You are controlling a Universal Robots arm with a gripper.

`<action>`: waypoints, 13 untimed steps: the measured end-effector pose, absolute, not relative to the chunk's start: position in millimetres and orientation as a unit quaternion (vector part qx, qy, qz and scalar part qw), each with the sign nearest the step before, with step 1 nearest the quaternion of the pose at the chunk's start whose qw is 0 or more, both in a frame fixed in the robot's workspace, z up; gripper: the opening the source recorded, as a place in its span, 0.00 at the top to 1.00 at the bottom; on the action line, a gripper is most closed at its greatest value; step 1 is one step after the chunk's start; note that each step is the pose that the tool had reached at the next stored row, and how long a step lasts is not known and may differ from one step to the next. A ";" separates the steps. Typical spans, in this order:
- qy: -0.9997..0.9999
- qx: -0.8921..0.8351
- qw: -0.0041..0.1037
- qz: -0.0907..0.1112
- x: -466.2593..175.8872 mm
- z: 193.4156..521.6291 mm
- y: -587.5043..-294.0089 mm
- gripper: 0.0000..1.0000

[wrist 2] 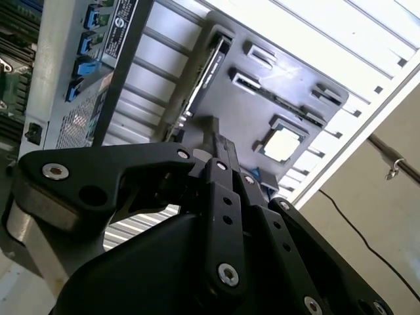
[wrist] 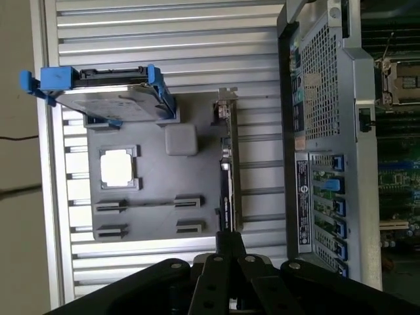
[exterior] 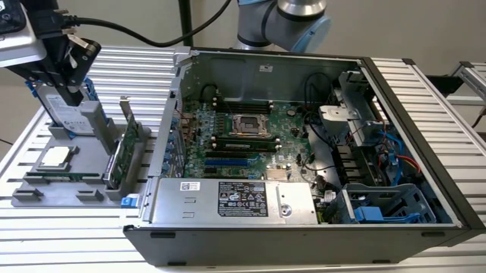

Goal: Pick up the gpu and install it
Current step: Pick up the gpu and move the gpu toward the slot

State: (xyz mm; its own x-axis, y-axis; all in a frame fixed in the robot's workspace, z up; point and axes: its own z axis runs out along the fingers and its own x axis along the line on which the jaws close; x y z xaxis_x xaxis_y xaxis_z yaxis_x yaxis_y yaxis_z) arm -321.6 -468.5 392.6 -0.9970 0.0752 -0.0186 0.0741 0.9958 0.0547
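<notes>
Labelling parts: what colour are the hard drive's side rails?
Blue rails on the hard drive, clearest in the first wrist view.

A: On the table (exterior: 76,239), toward the exterior view's left edge?
B: Tray (exterior: 76,196). Computer case (exterior: 304,239) just beside, toward the right edge.
A: On the tray?
B: Hard drive (exterior: 65,116) standing at the far corner. Processor (exterior: 59,157) before it. Memory stick (exterior: 65,176) nearer the front edge. gpu (exterior: 122,151) on edge along the case-side edge.
</notes>
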 end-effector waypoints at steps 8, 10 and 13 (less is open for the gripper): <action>0.999 0.037 0.010 0.032 -320.4 392.5 -468.5 1.00; 0.999 0.037 0.010 0.033 -320.4 392.6 -468.5 1.00; 0.999 0.037 0.010 0.033 -320.4 392.6 -468.5 1.00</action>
State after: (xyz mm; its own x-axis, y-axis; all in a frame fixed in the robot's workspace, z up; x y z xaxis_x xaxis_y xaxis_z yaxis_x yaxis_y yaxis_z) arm -320.4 -468.5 392.6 -0.9970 0.0754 -0.0176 0.0741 0.9950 0.0674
